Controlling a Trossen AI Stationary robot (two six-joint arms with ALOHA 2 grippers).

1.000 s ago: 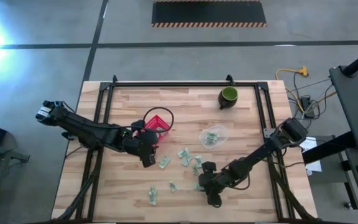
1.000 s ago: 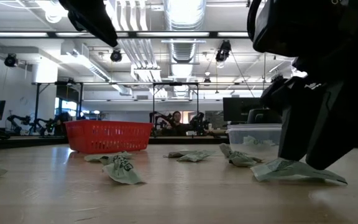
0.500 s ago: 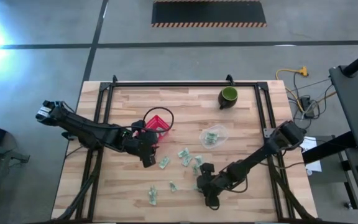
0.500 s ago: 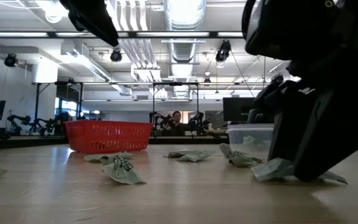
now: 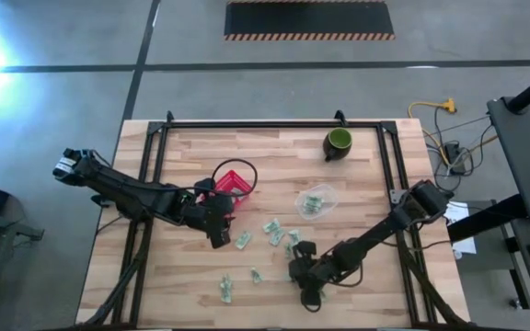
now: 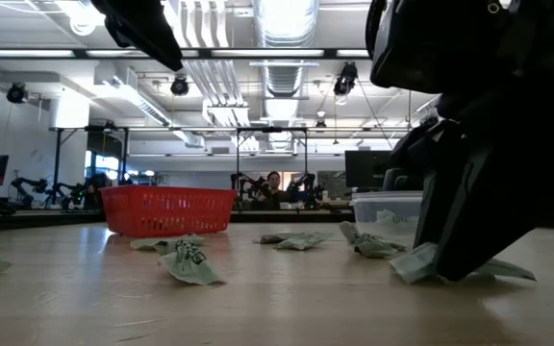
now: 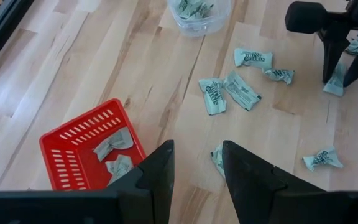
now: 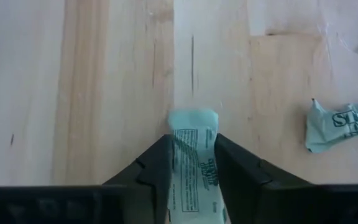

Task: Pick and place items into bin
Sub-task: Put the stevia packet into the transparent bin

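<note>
Small pale green-and-white wrapped pieces lie scattered on the wooden table (image 5: 182, 152); several sit mid-table (image 5: 272, 228) and two near the near edge (image 5: 225, 290). My right gripper (image 8: 192, 142) stands low over the table's near middle (image 5: 296, 274), shut on one piece (image 8: 191, 158). My left gripper (image 7: 197, 168) is open and hovers beside the red basket (image 5: 235, 183), with a piece (image 7: 218, 158) on the table below its gap. Two pieces (image 7: 114, 143) lie in the basket. My right gripper pinches a wrapped piece between its two fingers (image 8: 160, 163), which lie along its two long sides. The fingers come down at a slant from above. One end (image 8: 191, 121) sticks out past the fingertips. In the low view the piece (image 6: 414, 261) lies on the table.
A clear plastic tub (image 5: 317, 200) holding more pieces stands right of the basket. A dark green cup (image 5: 339, 142) sits by the far edge. A black frame (image 5: 150, 147) runs along the far, left and right edges. Bare wood lies near the left edge.
My right gripper has shut: in the low view its two fingers stood apart over the piece and now meet on it. It has also shifted slightly toward the table's left and near edge. The left arm has kept still.
</note>
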